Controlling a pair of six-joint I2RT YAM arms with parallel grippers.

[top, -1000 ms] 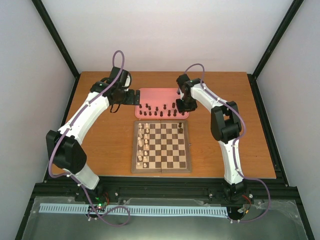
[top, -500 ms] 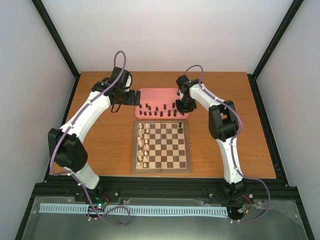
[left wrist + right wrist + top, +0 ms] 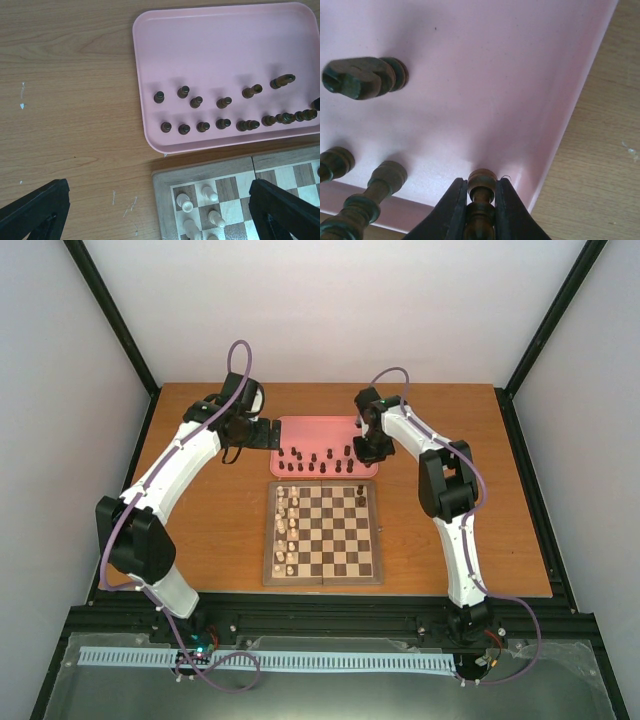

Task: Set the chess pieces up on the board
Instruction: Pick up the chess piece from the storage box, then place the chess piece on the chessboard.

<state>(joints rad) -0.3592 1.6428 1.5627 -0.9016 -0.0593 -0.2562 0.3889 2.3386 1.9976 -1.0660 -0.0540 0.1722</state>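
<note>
Several dark chess pieces [image 3: 316, 459] stand in two rows in the pink tray [image 3: 315, 430], behind the board [image 3: 322, 580]. In the right wrist view my right gripper [image 3: 481, 192] is shut on one dark chess piece [image 3: 481, 181] at the tray's [image 3: 495, 75] right end, both fingers pressed against its neck. Two dark pieces [image 3: 361, 494] stand on the board's far right squares. My left gripper [image 3: 262, 433] hangs wide open above the tray's left end; its fingers [image 3: 35, 210] frame bare table and the board's corner [image 3: 165, 182], holding nothing.
Cream-white pieces [image 3: 287, 525] fill the board's two left columns, and a few [image 3: 184, 201] show in the left wrist view. Other dark pieces [image 3: 365, 77] stand close to the held one. Brown table [image 3: 200, 520] lies on both sides of the board.
My right gripper's jaws have closed on the dark piece at the tray's right end. The left arm has barely moved and stays open.
</note>
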